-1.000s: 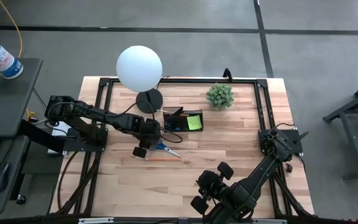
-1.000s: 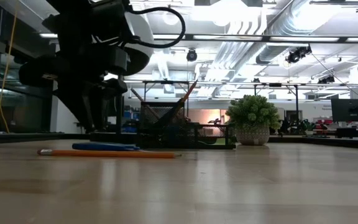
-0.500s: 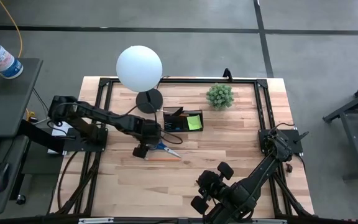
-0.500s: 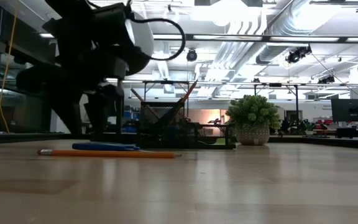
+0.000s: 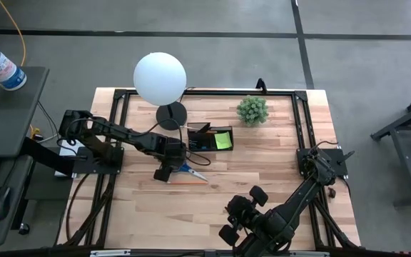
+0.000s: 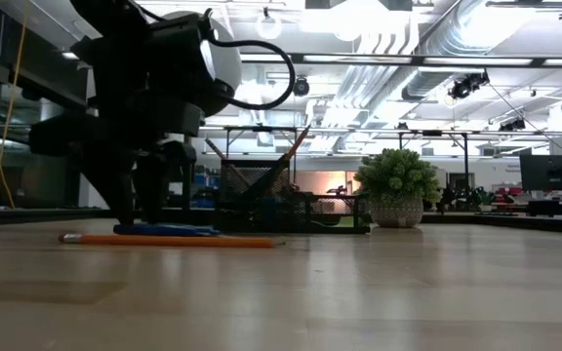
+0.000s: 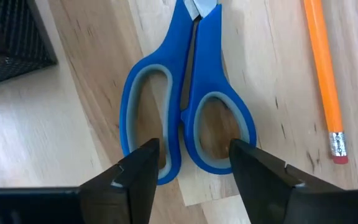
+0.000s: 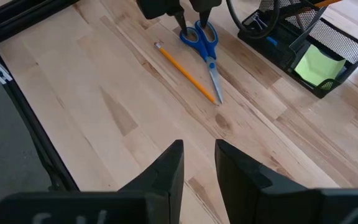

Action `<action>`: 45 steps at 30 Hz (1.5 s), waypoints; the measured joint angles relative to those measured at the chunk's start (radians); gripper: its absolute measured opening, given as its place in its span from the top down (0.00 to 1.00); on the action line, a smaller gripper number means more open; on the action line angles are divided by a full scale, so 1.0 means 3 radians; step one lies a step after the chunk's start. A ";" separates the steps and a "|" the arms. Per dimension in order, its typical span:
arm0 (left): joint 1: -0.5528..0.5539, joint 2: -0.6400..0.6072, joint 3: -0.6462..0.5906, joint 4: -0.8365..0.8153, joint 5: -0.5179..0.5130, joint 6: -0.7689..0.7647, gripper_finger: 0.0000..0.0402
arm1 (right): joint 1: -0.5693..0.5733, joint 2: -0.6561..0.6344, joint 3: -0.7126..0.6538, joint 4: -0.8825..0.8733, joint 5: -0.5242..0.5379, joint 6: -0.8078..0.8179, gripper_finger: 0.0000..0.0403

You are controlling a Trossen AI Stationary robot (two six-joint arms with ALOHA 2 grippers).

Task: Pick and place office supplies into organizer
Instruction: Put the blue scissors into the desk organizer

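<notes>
Blue-handled scissors [image 5: 188,170] lie flat on the table left of centre, next to an orange pencil [image 5: 188,181] on their near side. My left gripper [image 7: 194,158] points down over the scissors' handle loops [image 7: 185,124], open, one finger over the left loop and the other at the right loop's outer edge. The black organizer [image 5: 209,138] stands just beyond, holding a lime-green sticky pad [image 5: 222,140] and a pencil. My right gripper [image 8: 199,158] hovers open and empty high above the table's near edge. My left gripper comes at the scissors' handle end [image 7: 166,168] from above with its fingers [image 6: 125,207] down at the handles' height. I cannot tell whether the fingertips touch the loops. The scissors lie flat on the wood.
A lamp with a white globe [image 5: 160,77] and a round black base [image 5: 171,114] stands behind the left gripper. A small potted plant [image 5: 252,109] sits at the far right. Bare wood lies in the middle and on the right [image 5: 262,171].
My left gripper has opened its fingers wider above the scissors' handles. The scissors and the pencil have stayed where they were.
</notes>
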 joint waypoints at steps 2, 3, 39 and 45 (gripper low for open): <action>0.0000 0.0001 0.0000 0.0003 0.0015 0.0000 0.56 | 0.0001 0.0000 0.0000 0.0005 0.0000 0.0000 0.80; 0.0000 0.0001 0.0000 0.0015 0.0017 -0.0001 0.56 | 0.0000 0.0000 0.0000 0.0008 0.0000 0.0001 0.80; -0.0001 0.0325 0.0129 0.0053 0.0004 -0.0029 0.91 | -0.0001 0.0000 0.0000 0.0034 0.0006 -0.0004 0.80; -0.0004 0.0341 0.0259 -0.0093 -0.0113 -0.0034 0.91 | 0.0000 0.0000 0.0000 0.0034 0.0005 -0.0004 0.80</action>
